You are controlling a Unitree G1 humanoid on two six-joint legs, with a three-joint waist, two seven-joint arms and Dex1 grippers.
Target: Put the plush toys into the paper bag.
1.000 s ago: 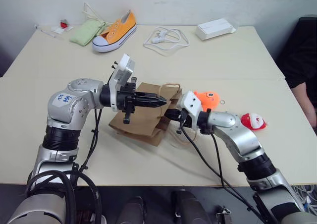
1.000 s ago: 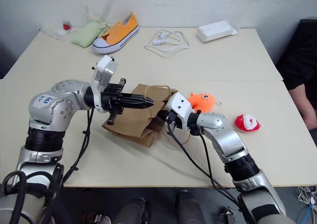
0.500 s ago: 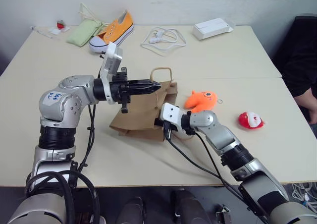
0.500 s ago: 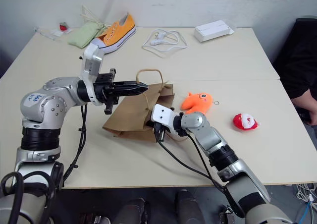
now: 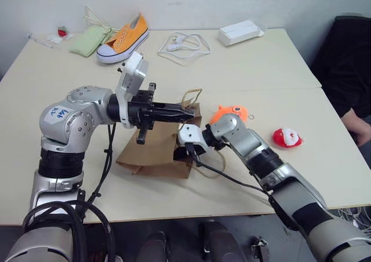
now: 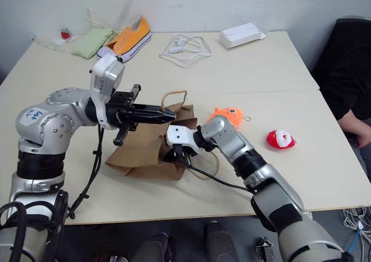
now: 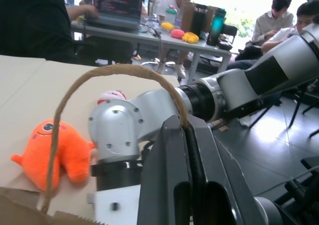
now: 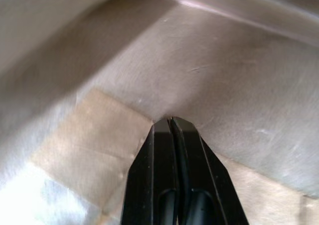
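Left eye view runs, from its left side, past a pale green cloth pouch [image 5: 88, 40] and an orange canvas sneaker [image 5: 122, 38] at the far edge of the cream worktop [image 5: 91, 178], then a coiled white cable [image 5: 184, 43] and a flat white box [image 5: 241, 32]. Nearer, the left gripper [image 5: 189, 115] points level across the scene, its jaws clenched on one twisted cord handle [image 7: 107, 73] of the brown kraft paper bag [image 5: 152, 153], which lies on the worktop with that handle lifted. Just beside it, the right gripper [image 8: 169, 125] has its tip inside the bag's mouth, jaws pressed together against the paper lining and holding nothing. Behind that arm's wrist lies the orange plush fish [image 5: 234, 111] on the worktop, outside the bag. Further right, well apart, sits the small red-and-white plush toy [image 5: 286, 137]. At the right edge a person's hand [image 5: 360, 127] rests by the worktop
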